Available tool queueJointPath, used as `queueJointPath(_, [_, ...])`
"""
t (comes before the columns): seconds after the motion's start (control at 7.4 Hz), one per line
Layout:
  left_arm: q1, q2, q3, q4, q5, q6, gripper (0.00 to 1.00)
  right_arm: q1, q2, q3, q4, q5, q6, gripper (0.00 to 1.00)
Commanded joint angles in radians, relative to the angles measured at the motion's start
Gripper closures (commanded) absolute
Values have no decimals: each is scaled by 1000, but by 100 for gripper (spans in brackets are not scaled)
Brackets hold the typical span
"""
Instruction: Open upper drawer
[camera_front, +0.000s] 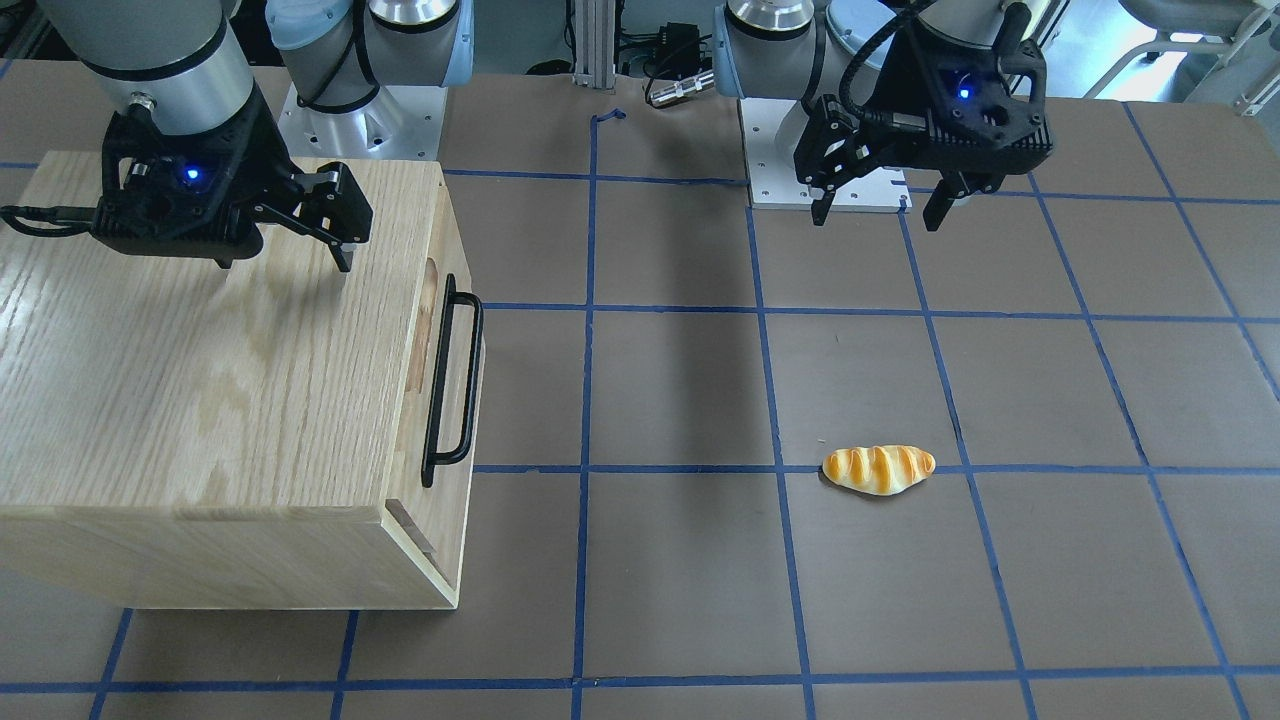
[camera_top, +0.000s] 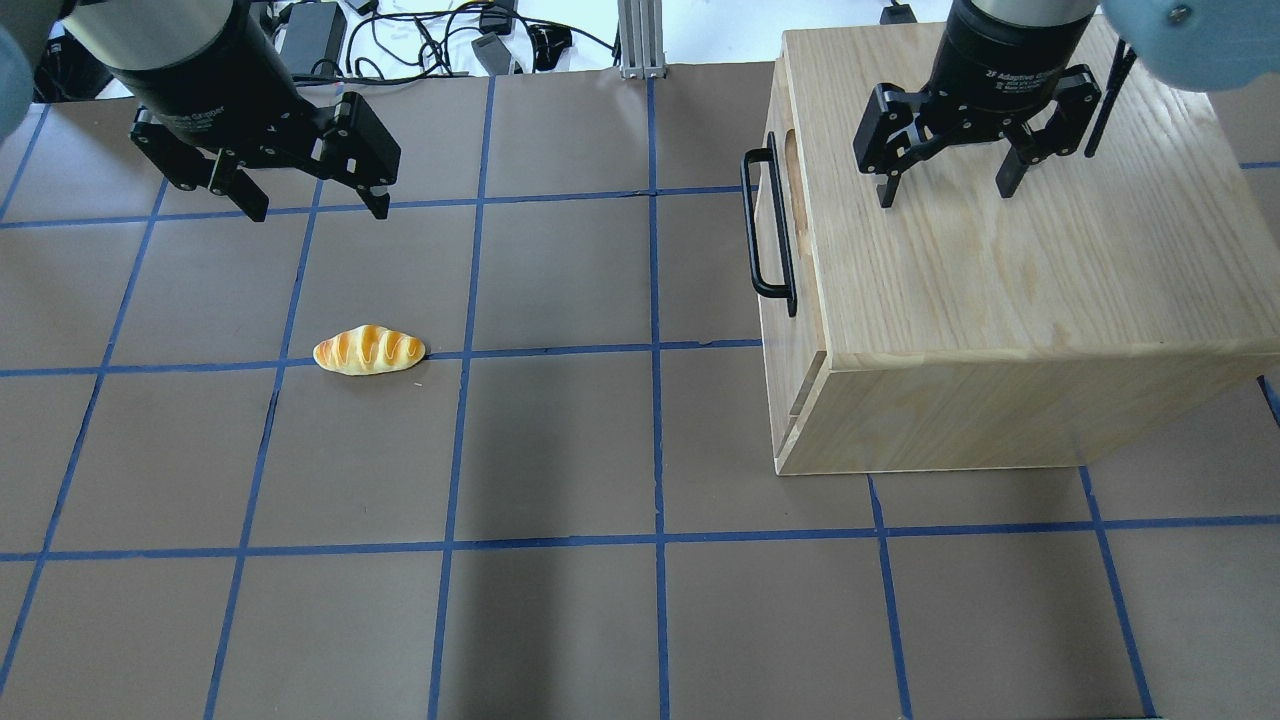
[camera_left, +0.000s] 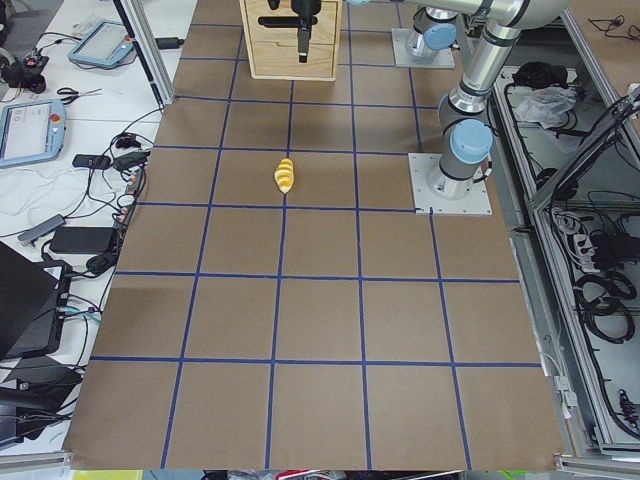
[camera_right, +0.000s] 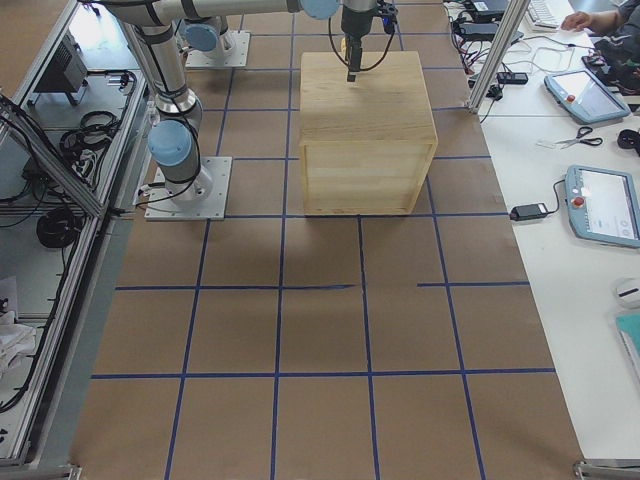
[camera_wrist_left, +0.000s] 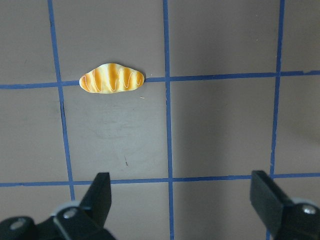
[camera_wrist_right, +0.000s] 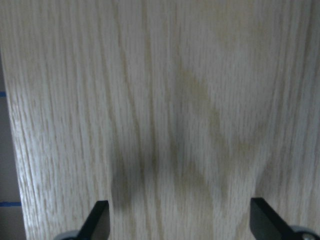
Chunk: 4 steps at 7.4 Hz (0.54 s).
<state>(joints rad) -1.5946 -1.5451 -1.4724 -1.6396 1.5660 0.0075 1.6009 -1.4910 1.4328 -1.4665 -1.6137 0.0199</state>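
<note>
Far left, above the brown blue-gridded desk (camera_top: 560, 450): left tool (camera_top: 318, 213), fingers spread apart, holding nothing. Just below: striped golden bread roll (camera_top: 368, 350). Further right: shallow light-wood upper drawer (camera_top: 797, 240), shut flush in the pale oak cabinet (camera_top: 1000, 280). Over the cabinet top: right tool (camera_top: 945, 195), likewise parted, empty.

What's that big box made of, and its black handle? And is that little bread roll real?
The cabinet looks like light oak-type wood or veneer with a matte finish: clear grain lines run across its top. Its bar handle seems to be black-painted metal: thin, straight, evenly black. The bread roll is likely plastic or foam: glossy, with overly even stripes.
</note>
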Motion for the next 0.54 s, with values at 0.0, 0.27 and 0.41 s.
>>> queueJointPath(0.0, [-1,-1,-2,17,-12,2,0,1,0,0,0,0,0,0])
queueJointPath(0.27, [-1,-7,-2,18,-14,2,0,1,0,0,0,0,0,0])
queueJointPath(0.41, [-1,-9,-2,17,-17,0,0,-1,0,0,0,0,-1,0])
